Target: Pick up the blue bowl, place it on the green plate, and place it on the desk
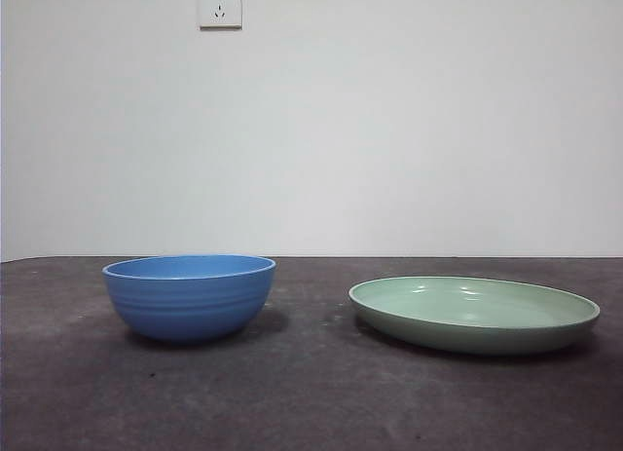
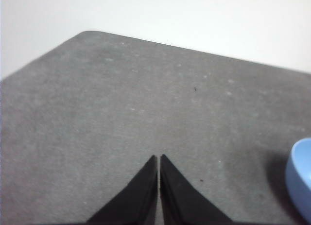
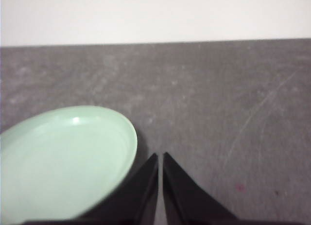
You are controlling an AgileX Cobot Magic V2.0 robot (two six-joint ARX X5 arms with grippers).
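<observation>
The blue bowl point(image 1: 189, 295) stands upright on the desk point(image 1: 311, 393) at the left of the front view. The green plate point(image 1: 474, 314) lies to its right, apart from it, with nothing on it. Neither arm shows in the front view. My left gripper point(image 2: 159, 157) is shut with nothing in it, above bare desk, and the blue bowl's edge point(image 2: 300, 176) shows off to one side. My right gripper point(image 3: 160, 155) is shut and holds nothing; the green plate point(image 3: 63, 162) lies close beside it.
A white wall rises behind the desk, with a wall socket point(image 1: 220, 5) high up. The desk's far edge point(image 2: 194, 47) and a rounded corner point(image 2: 87, 33) show in the left wrist view.
</observation>
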